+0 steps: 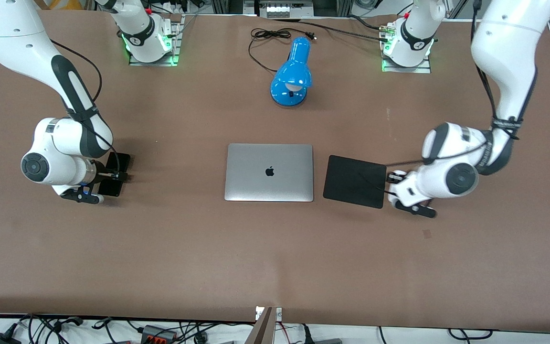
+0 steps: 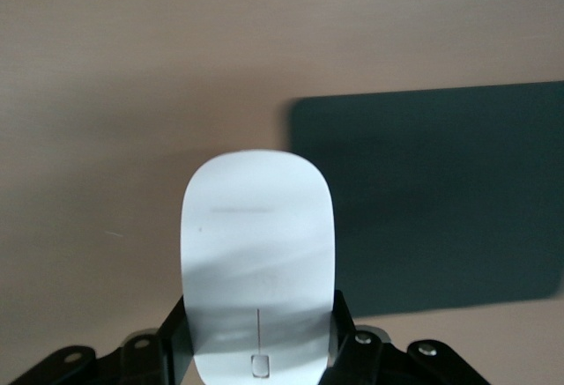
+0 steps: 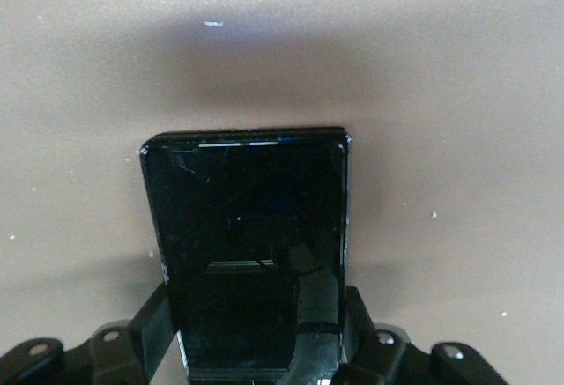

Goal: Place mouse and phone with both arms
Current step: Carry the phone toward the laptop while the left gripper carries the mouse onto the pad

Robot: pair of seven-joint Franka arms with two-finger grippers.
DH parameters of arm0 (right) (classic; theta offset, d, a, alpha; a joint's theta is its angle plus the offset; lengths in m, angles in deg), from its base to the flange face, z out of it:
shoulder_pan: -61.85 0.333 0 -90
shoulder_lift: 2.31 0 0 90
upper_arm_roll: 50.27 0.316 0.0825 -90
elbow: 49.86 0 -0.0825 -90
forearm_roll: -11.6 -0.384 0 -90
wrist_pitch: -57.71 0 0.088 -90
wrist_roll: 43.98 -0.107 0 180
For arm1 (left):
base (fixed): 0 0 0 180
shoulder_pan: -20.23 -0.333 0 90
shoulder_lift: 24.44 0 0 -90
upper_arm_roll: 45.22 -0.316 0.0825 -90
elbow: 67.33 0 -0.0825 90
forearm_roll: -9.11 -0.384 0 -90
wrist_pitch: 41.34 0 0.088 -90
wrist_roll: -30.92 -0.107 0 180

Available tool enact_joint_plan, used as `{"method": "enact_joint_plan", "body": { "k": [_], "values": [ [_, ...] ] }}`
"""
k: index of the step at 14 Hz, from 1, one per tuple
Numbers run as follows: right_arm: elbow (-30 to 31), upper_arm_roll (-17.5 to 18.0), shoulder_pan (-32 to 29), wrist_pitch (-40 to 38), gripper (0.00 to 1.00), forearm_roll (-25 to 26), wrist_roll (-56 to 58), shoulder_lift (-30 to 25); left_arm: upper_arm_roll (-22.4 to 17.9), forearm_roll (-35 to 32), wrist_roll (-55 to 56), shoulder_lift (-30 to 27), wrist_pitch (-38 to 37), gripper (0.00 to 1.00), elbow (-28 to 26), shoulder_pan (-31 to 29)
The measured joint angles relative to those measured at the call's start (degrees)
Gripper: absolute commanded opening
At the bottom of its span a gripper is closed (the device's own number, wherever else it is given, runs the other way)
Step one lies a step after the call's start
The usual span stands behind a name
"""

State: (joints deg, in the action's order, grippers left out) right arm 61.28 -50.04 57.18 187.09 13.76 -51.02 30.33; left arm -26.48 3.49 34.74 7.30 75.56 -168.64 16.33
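Observation:
The white mouse (image 2: 257,253) sits between the fingers (image 2: 174,336) of my left gripper (image 2: 260,328), which is shut on its sides. In the front view this gripper (image 1: 394,180) is low over the table at the edge of the black mouse pad (image 1: 354,180) toward the left arm's end, and only a bit of the mouse (image 1: 397,175) shows. The black phone (image 3: 251,226) is gripped across its width by my right gripper (image 3: 256,323). In the front view that gripper (image 1: 112,176) holds the phone (image 1: 117,162) low over the table toward the right arm's end.
A closed silver laptop (image 1: 269,172) lies mid-table beside the mouse pad (image 2: 441,200). A blue desk lamp (image 1: 291,71) with a black cable (image 1: 270,34) lies farther from the front camera than the laptop.

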Motion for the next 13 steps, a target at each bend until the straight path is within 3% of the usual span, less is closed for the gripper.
{"method": "enact_joint_plan", "body": {
  "k": [2,6,13],
  "values": [
    [-1.9,0.2,1.0,-2.4,0.15,0.0,0.0,-0.2,3.1,0.0,4.0,-0.6,-0.7,0.36,-0.3,0.9],
    [-8.9,0.8,4.3,-11.0,0.15,0.0,-0.1,-1.5,3.8,0.0,7.5,1.0,1.1,0.37,-1.3,2.8],
    [-10.9,2.7,13.0,-9.8,0.15,-6.5,-4.7,-0.9,3.9,0.0,12.9,4.4,6.2,0.41,-1.5,6.1]
  ]
}}
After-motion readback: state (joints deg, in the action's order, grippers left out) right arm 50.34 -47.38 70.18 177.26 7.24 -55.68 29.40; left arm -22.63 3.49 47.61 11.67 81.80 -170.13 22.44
